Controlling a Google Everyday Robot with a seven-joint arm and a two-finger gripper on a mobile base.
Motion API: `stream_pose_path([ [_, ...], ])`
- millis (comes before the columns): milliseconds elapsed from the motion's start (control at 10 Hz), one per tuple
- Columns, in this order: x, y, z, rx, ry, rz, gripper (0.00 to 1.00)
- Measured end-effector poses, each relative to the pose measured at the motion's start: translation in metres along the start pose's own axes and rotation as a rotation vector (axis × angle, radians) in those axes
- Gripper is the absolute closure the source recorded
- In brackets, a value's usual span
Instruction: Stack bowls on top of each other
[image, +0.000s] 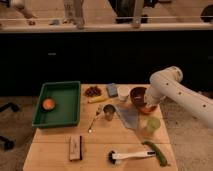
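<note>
Two bowls, maroon bowl (137, 94) over orange-red bowl (146, 107), sit at the table's (60, 150) right edge. My gripper (148, 103) hovers there; its grip I cannot tell. Stacking seems nearly finished; next, withdraw cleanly.

Overhead view of a wooden table (55, 150) in front of a dark counter. At the right edge, the white arm (182, 95) bends down to the bowls; the gripper (148, 103) sits at the right rim of the dark maroon bowl (137, 94), which rests in or against the orange-red bowl (147, 109) showing just beneath it. A small white cup (123, 92) stands just left of the bowls, a small metal cup (108, 112) nearer the table's centre beside a spoon (94, 120). A green tray (67, 100) at left holds an orange fruit (48, 103). A green cup (153, 124) stands below the bowls.
</note>
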Motion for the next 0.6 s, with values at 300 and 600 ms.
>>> stream_pose_path([
  [300,0.006,-0.006,0.009,-0.018,0.005,0.015,1.0],
  [600,0.016,-0.01,0.013,-0.03,0.01,0.041,1.0],
])
